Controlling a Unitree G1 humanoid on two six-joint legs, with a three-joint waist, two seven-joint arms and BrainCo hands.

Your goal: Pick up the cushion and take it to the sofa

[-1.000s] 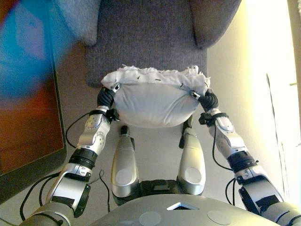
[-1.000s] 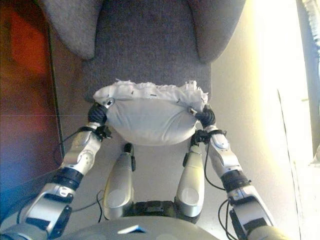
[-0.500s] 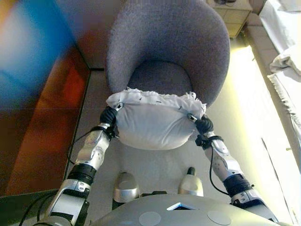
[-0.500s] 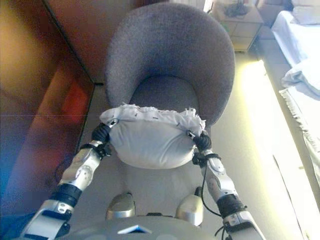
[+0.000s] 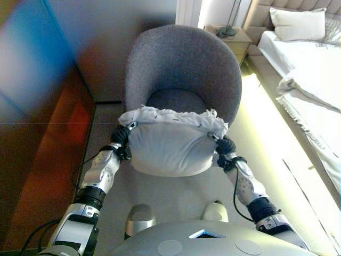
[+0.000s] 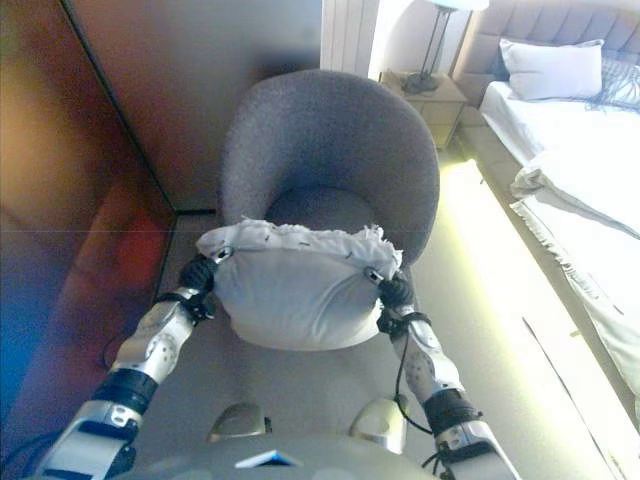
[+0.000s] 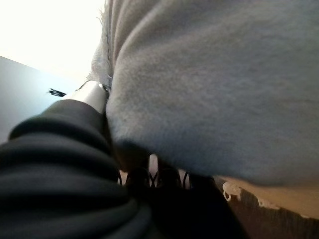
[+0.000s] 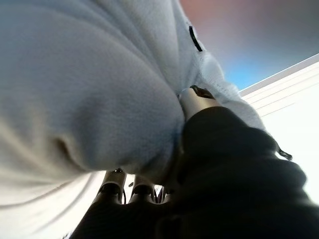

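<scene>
A white cushion (image 5: 168,146) with a frayed top edge hangs in the air between my two hands, just in front of the seat of a grey round-backed sofa chair (image 5: 181,69). My left hand (image 5: 120,136) grips its left end and my right hand (image 5: 225,145) its right end. In the left wrist view the thumb (image 7: 92,94) presses into the cushion (image 7: 214,74) with the fingers curled beneath it. The right wrist view shows the same hold: the right hand (image 8: 234,164) pinches the cushion (image 8: 75,74) between thumb and fingers.
A dark reddish wooden panel (image 5: 42,133) runs along the left. To the right lies a bed (image 5: 309,74) with a pillow (image 5: 298,24) and a hanging blanket. A nightstand (image 5: 229,37) with a lamp stands behind the chair. Beige floor (image 5: 266,138) separates chair and bed.
The camera has tilted up, so the whole chair, the nightstand and the bed now show. The cushion stays held between both hands in the same grip.
</scene>
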